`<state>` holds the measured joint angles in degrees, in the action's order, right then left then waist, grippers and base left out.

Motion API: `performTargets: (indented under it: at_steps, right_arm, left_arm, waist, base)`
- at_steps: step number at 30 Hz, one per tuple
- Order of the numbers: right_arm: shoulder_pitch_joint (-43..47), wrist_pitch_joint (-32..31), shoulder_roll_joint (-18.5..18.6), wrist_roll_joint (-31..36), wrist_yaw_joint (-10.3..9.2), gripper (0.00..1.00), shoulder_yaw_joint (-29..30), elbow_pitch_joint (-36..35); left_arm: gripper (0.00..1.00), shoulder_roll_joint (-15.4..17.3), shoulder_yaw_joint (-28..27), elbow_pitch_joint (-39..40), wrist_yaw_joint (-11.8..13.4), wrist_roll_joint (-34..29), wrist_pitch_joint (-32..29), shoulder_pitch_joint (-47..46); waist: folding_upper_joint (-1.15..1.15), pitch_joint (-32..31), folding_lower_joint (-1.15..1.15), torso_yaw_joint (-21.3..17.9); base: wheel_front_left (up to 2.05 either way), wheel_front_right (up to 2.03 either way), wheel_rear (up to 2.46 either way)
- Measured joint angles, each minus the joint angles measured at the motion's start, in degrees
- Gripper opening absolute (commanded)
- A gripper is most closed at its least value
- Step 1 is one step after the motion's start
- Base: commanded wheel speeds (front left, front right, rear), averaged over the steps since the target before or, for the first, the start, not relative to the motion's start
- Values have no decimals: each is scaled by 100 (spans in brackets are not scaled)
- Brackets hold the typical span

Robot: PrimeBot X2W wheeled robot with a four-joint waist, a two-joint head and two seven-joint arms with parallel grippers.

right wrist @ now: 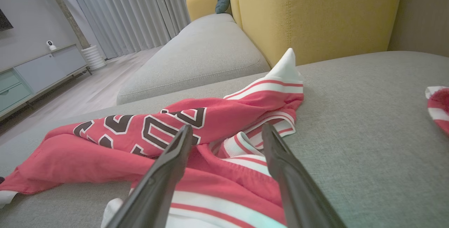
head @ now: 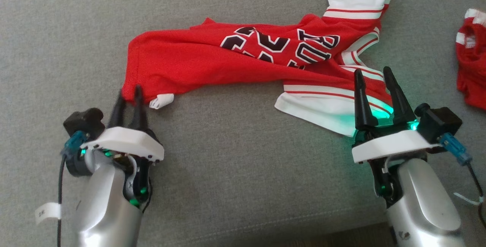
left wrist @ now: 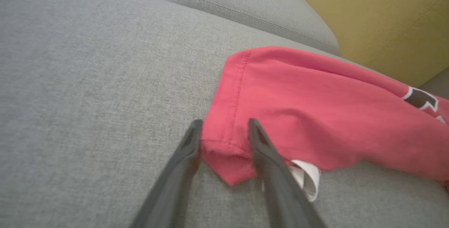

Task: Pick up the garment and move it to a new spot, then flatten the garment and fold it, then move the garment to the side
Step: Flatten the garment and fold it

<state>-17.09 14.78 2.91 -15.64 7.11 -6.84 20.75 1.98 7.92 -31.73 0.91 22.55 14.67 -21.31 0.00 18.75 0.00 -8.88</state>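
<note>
The garment (head: 212,57) is a red jersey with black-and-white lettering and white-and-red striped trim, lying crumpled in a long strip across the grey sofa seat (head: 228,163). My left gripper (head: 129,92) is at its near left corner. In the left wrist view the garment's (left wrist: 315,108) hem corner lies between the two parted fingers of the left gripper (left wrist: 224,124), not pinched, with a white tag (left wrist: 308,179) just to the right. My right gripper (head: 373,73) is open and hovers over the striped trim; in the right wrist view the garment (right wrist: 105,158) spreads under the right gripper (right wrist: 226,128).
A second red-and-white piece of clothing (head: 471,64) lies at the far right of the seat. A yellow backrest (right wrist: 315,10) rises behind the seat, and another grey cushion (right wrist: 196,56) adjoins it. The seat's front edge runs along the bottom of the head view.
</note>
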Motion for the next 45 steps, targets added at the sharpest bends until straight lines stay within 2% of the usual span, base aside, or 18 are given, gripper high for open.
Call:
performTargets:
  at_steps: [8, 18, 27, 32, 33, 35, 45]
  right_arm:
    - [62, 0, 0, 31, 0, 100, 69, 126]
    - [844, 0, -1, 92, 0, 100, 43, 579]
    - [792, 0, -2, -36, 0, 100, -85, 1116]
    - [479, 0, -2, -59, 0, 100, -254, 1369]
    - [411, 0, -2, -59, 0, 80, -283, 1439]
    - [309, 12, 2, -60, 0, 0, -368, 1590]
    - [253, 11, 8, -85, 0, 0, -587, 1741]
  left_arm:
    - [0, 0, 18, 58, -38, -2, 0, 30]
    - [0, 0, -67, 303, 9, -29, 0, 591]
    - [0, 0, -14, 359, 19, -80, 0, 589]
    - [0, 0, 64, 372, 19, -132, 0, 567]
    - [0, 0, 67, 374, 19, -132, 0, 564]
    - [0, 1, 73, 374, 19, -136, 0, 558]
    - [0, 0, 34, 427, 10, -138, 0, 528]
  waist:
    - [0, -186, 0, -4]
    - [0, -498, 0, 89]
    - [0, -416, 0, 112]
    - [0, -347, 0, 133]
    - [0, -336, 0, 144]
    - [0, -319, 0, 160]
    - [0, -468, 0, 153]
  base:
    - [0, 0, 0]
    - [0, 0, 0]
    - [0, 0, 0]
    - [0, 0, 0]
    - [0, 0, 0]
    - [0, 0, 0]
    - [0, 0, 0]
